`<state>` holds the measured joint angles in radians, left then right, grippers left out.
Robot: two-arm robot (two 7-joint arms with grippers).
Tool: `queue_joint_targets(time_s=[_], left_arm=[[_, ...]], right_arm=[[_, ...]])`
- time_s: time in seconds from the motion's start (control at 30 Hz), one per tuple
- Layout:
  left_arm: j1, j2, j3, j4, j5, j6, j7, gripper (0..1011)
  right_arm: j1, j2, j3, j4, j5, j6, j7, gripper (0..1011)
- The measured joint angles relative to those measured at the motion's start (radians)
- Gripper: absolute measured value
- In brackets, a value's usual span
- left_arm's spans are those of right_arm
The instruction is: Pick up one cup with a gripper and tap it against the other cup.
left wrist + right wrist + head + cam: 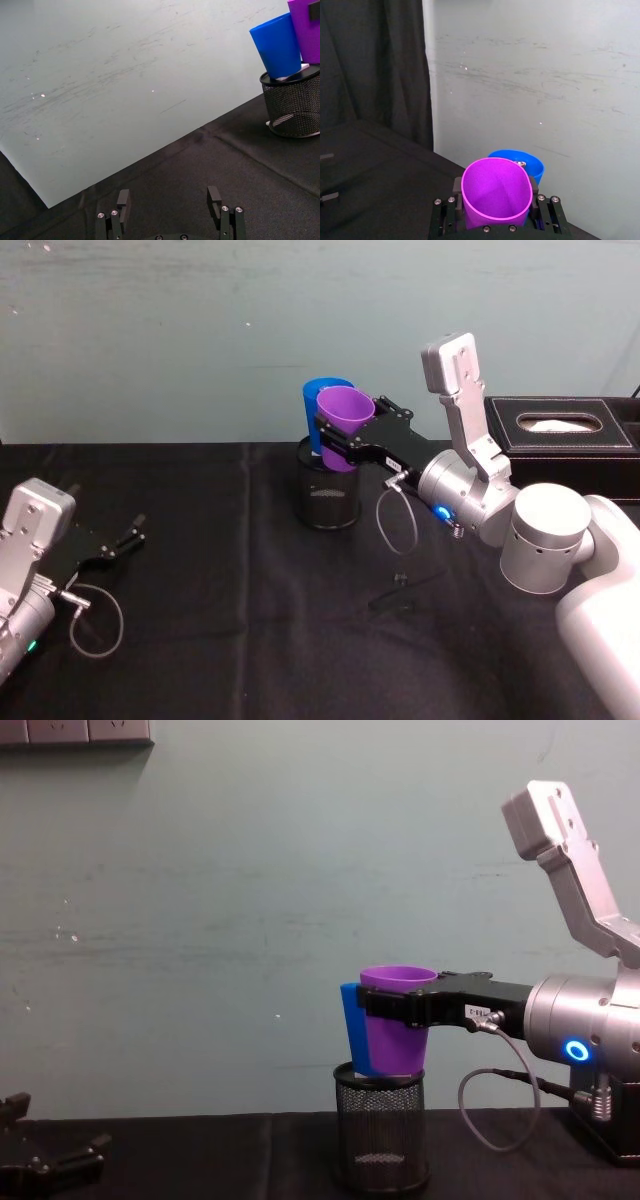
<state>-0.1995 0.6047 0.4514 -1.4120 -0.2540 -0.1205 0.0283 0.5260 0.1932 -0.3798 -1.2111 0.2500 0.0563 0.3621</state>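
Left gripper [128,540] rests low at the left edge of the black surface [220,640], well apart from the cups. In the left wrist view its fingers [123,199] stand wide apart w/ nothing between them. In the chest view it sits at the lower left corner [50,1160]. Near ctr, toward the back of the surface, a black mesh pen holder [330,498] stands upside down. Blue cup [318,405] stands on top of the holder, mouth up, all of its body above the mesh rim, leaning slightly left in the chest view [352,1040]. Purple cup [345,418] is just to the right of the blue cup, upright, mouth up, base at approx. rim level of the holder [380,1130]. The two cups sit side by side and appear to touch along their walls, but contact cannot be confirmed. Right gripper [338,445] reaches in from the right, fingers closed around the purple cup's upper body just below its rim. The chest view shows the clamp as a black band across the cup [400,1008]. In the right wrist view the purple cup's open mouth [495,192] sits between the fingers, blue cup rim [532,165] directly beyond. Blue ring light [575,1050] on the right arm is lit. A black tissue box [565,425] sits at the far right rear.
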Motion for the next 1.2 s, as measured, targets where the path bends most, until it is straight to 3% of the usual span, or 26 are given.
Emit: queue_joint_targets(time_s=[1.2], left_arm=[[0.000, 0.000, 0.000, 0.000, 0.000, 0.000, 0.000, 1000]], right_arm=[[0.000, 0.000, 0.000, 0.000, 0.000, 0.000, 0.000, 728]])
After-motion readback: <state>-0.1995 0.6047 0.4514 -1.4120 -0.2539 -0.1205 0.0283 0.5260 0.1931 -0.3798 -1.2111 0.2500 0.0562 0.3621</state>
